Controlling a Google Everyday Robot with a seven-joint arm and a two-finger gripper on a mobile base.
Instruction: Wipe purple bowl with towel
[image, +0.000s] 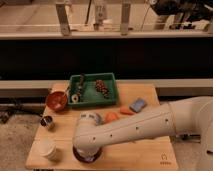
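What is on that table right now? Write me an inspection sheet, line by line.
Surface: light wooden table.
Job's things: glossy dark purple bowl at front left, mostly under the arm; towel not seen.
Clutter: green rectangular tray holding small items; red-orange bowl; small metal cup; white paper cup; blue sponge; orange pieces.
Gripper: gripper down at the purple bowl, hidden by white arm.
Cables: nothing seen.
Surroundings: dark wall and railing posts behind.
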